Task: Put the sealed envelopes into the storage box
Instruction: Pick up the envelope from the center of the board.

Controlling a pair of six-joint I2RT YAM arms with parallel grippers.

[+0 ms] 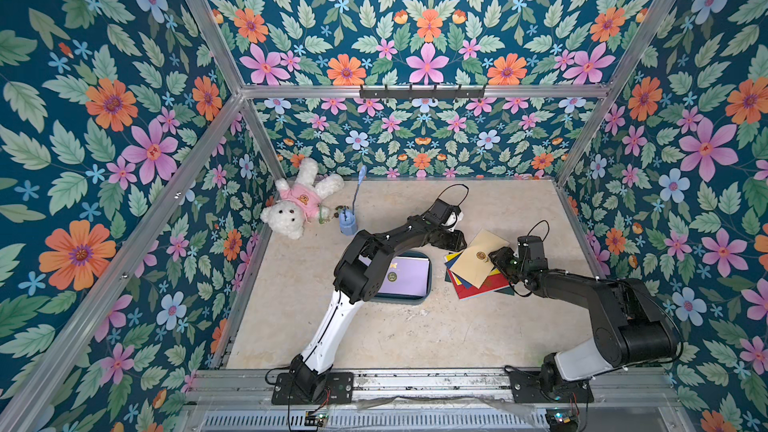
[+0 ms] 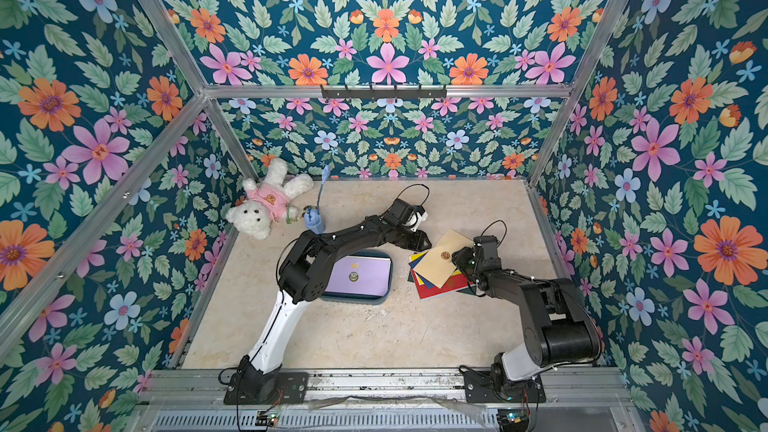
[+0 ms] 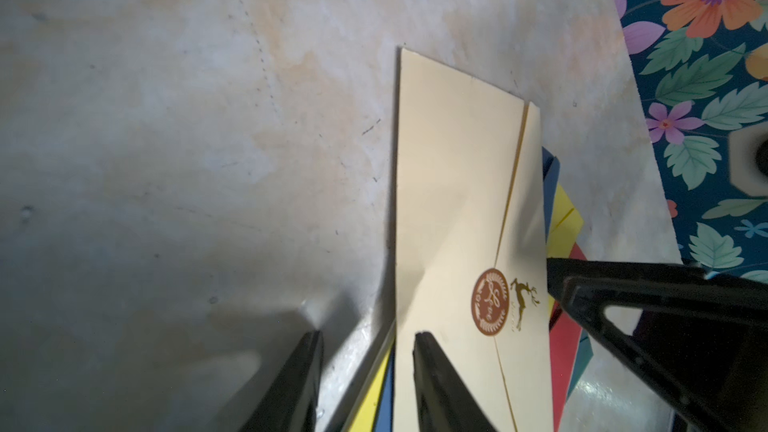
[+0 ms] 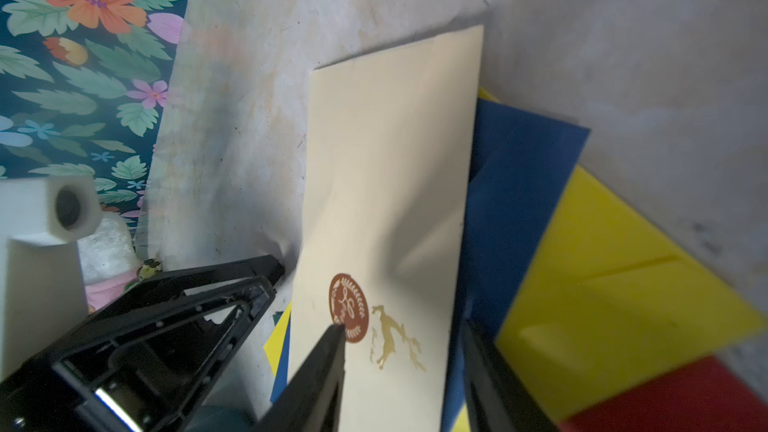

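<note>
A cream sealed envelope (image 1: 473, 261) with a brown round seal (image 4: 349, 307) lies on top of a fanned pile of navy (image 4: 519, 184), yellow (image 4: 602, 284) and red (image 1: 478, 290) envelopes, right of the storage box (image 1: 409, 302). A lilac envelope (image 1: 405, 274) rests inside the teal box. My left gripper (image 3: 368, 333) is open at the pile's left edge, one finger over the cream envelope (image 3: 453, 184) and one over the table. From the other side, my right gripper (image 4: 404, 326) is open, with one finger by the seal and one over the navy envelope.
A white teddy bear (image 1: 297, 205) in a pink shirt and a small light-blue cup (image 1: 348, 222) sit at the back left. Floral walls and metal frame posts enclose the beige table (image 1: 395, 338). My left forearm crosses above the box.
</note>
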